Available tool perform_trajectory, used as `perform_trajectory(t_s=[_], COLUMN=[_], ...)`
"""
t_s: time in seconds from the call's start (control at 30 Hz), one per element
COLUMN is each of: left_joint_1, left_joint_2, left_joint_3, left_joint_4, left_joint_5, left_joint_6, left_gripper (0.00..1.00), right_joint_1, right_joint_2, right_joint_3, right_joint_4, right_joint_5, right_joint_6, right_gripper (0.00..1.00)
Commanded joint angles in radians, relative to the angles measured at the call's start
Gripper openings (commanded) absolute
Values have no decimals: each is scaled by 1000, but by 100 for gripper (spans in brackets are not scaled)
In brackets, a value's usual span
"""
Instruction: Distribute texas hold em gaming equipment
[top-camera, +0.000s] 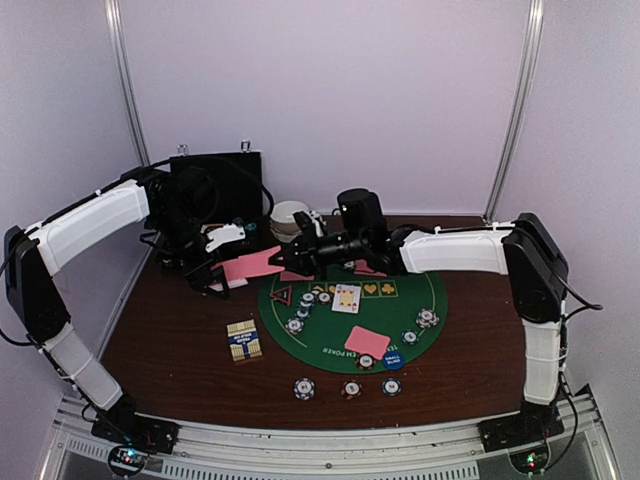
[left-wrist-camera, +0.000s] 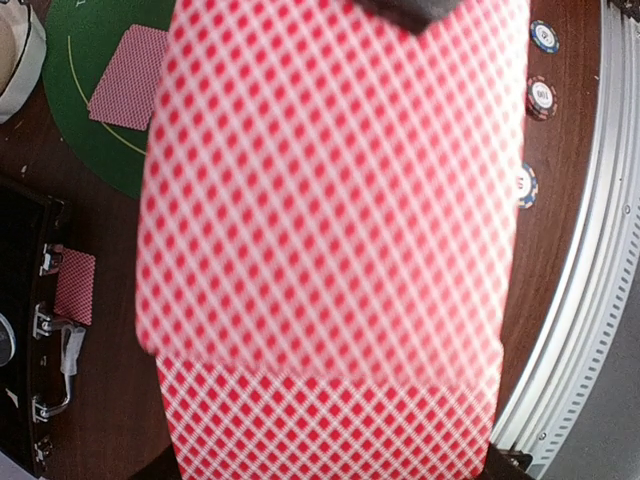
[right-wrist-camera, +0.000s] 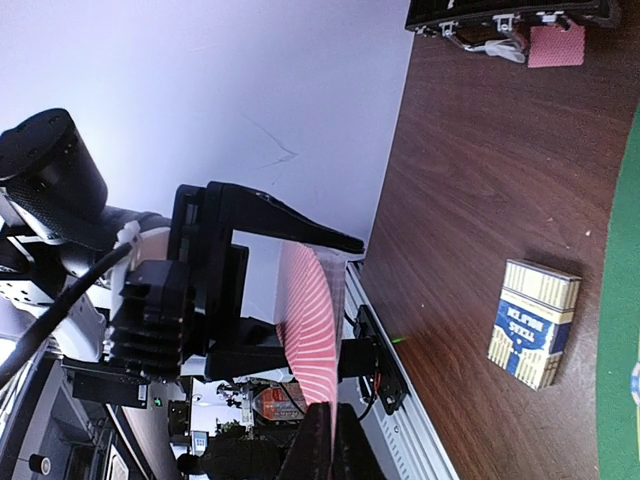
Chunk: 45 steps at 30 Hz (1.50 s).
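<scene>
The left gripper (top-camera: 218, 262) is clamped on the pink-backed cards (left-wrist-camera: 330, 430), held in the air over the table (top-camera: 170, 340), far left. The right gripper (right-wrist-camera: 330, 445) is pinched together on the top card (right-wrist-camera: 305, 320), at its edge. I think this card is thin, light and slippery, and it bends easily.

Soft, even light fills the booth; the pale walls (top-camera: 330, 90) take a lilac cast and shadows on the dark table (top-camera: 180, 340) are faint. In the left wrist view the pink-backed cards (left-wrist-camera: 330, 200) swim out of focus, only their lower strip crisp.
</scene>
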Motion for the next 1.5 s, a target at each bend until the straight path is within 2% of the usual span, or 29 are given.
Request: perform_trajectory(t_s=[0.0, 0.1, 0.2, 0.23, 0.33, 0.43, 0.53, 0.6, 0.83, 1.03, 1.27, 1.3, 1.37, 1.4, 1.47], left_joint_1=[4, 4, 4, 4, 4, 4, 4, 4, 4, 4, 4, 4, 4, 4, 4], left_joint_2=[-25, -24, -22, -23, -25, -21, -20, -18, -15, -17, -21, -21, -22, -23, -24], left_joint_3=[-5, -5, -7, -7, -7, -4, -4, -3, -1, -1, -4, -4, -4, -4, -4], left_joint_4=[12, 13, 12, 12, 12, 12, 12, 12, 12, 12, 12, 12, 12, 12, 12], left_joint_5=[-13, -25, -28, -27, -24, -25, -24, -25, -21, -19, -22, -20, -18, -19, -20], left_joint_6=[15, 15, 14, 14, 13, 13, 12, 12, 12, 11, 11, 11, 12, 12, 11], left_gripper=[0, 0, 0, 0, 0, 0, 0, 0, 0, 0, 0, 0, 0, 0, 0], right_joint_1=[-51, -87, -114, -117, -114, -83, -28, 8, 96, 140, 158, 162, 167, 170, 172], right_joint_2=[-108, -147, -170, -171, -158, -151, -141, -118, -24, 39, 84, 86, 81, 77, 61], right_joint_3=[-51, -36, 63, 106, 212, 242, 207, 191, 118, 31, 17, 14, 2, -6, -23], right_joint_4=[-87, -293, -638, -765, -1032, -1145, -1134, -1112, -943, -750, -734, -745, -753, -753, -759], right_joint_5=[-16, -1, 114, 178, 431, 772, 1074, 1209, 1534, 1616, 1566, 1550, 1525, 1518, 1492], right_joint_6=[-83, -222, -479, -607, -828, -998, -1160, -1257, -1510, -1673, -1704, -1703, -1698, -1693, -1673], right_gripper=[0, 0, 0, 0, 0, 0, 0, 0, 0, 0, 0, 9, 32, 40, 44])
